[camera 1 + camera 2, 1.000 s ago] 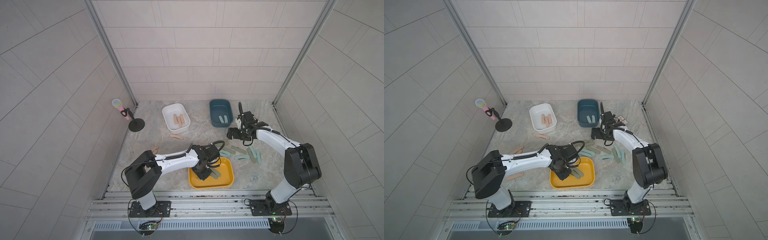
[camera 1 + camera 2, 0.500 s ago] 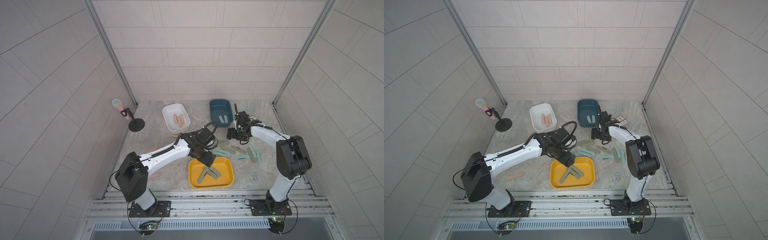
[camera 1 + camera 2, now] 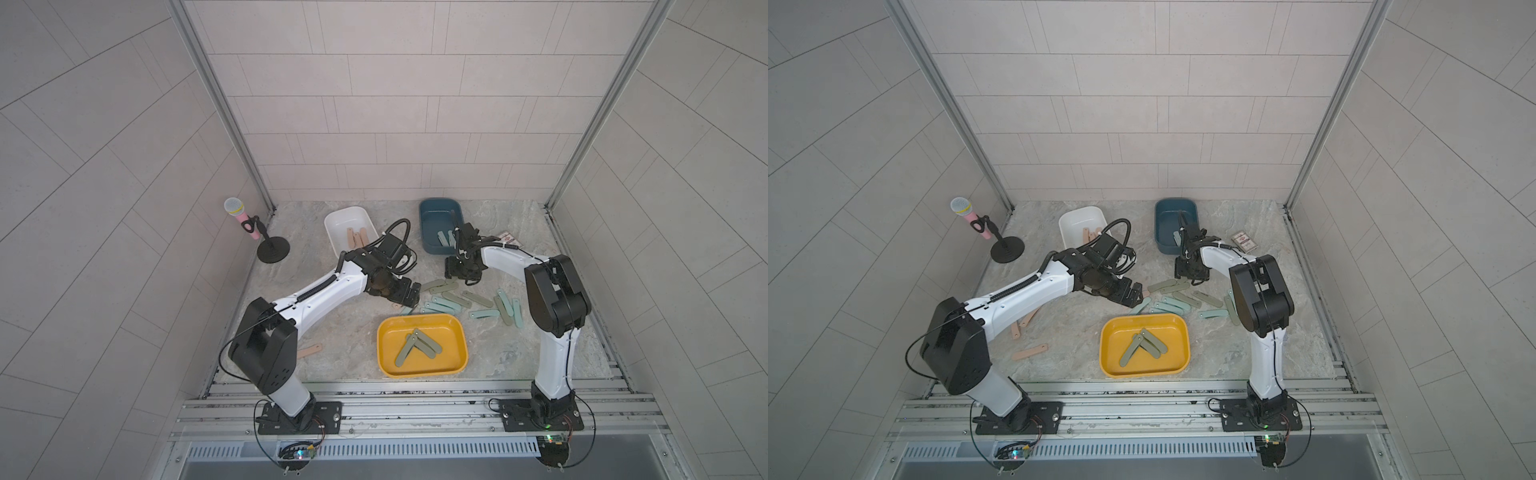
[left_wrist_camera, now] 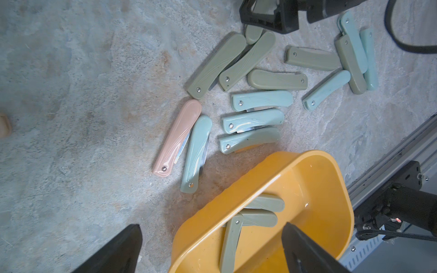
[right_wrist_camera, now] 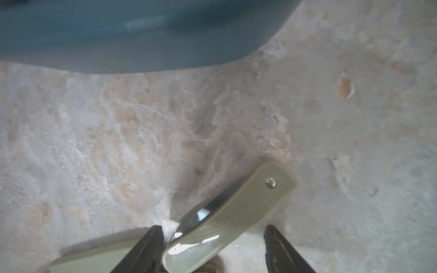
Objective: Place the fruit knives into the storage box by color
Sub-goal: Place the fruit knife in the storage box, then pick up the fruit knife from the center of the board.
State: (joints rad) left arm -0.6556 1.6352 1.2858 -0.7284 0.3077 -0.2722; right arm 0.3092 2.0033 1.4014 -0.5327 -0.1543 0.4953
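Observation:
Loose fruit knives in olive-green and pale teal lie in a pile behind the yellow box, which holds three olive ones. The white box holds peach-pink knives, the dark blue box teal ones. My left gripper hovers open and empty at the pile's left end, near a pink knife. My right gripper is down at the pile's back end. An olive knife stands tilted between its fingers, against one finger and clear of the other.
Other pink knives lie on the table beside and under my left arm. A microphone on a black stand is at the back left, and a small card at the back right. A metal rail runs along the front edge.
My left gripper opened, left an olive knife in the yellow box, and rose back toward the pile. My right gripper's jaws narrowed round an olive knife.

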